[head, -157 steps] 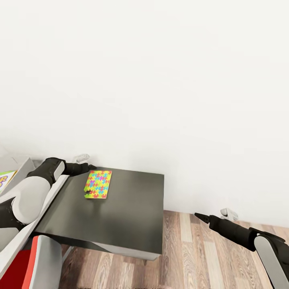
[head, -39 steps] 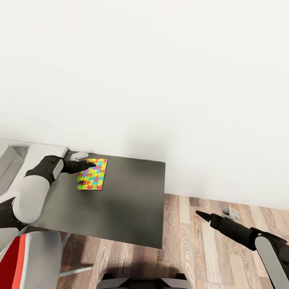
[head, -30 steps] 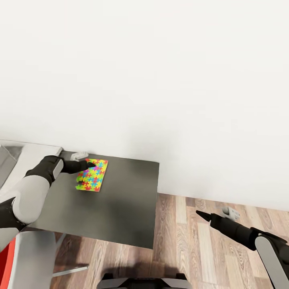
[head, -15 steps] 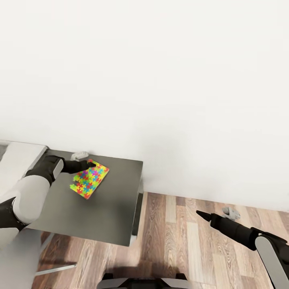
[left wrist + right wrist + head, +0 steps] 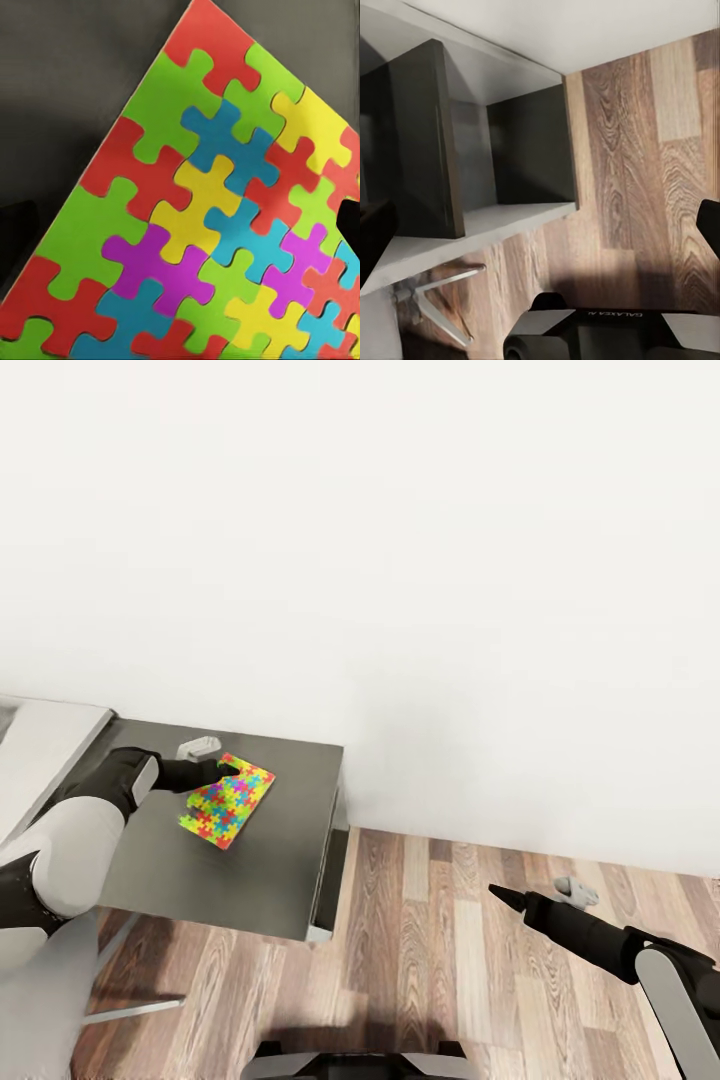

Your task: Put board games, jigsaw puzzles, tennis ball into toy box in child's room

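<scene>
A: One puzzle (image 5: pixel 227 813) sits at the left end effector (image 5: pixel 222 768), tilted over the dark counter (image 5: pixel 270 880). Clenched on it?

B: Cannot tell. Keep it level, carry slowly toward the box. Right end effector (image 5: pixel 497 895) hangs over the floor (image 5: pixel 450 980), grip unclear too.

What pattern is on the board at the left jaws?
Interlocking jigsaw puzzle pieces in red, green, yellow, blue, purple; clearest in left wrist view.

A jigsaw puzzle (image 5: pixel 227 801) is at the left gripper, above the dark grey wing (image 5: pixel 250 860) of the table. It is a thin board of interlocking multicoloured pieces, skewed to the wing's edges.
</scene>
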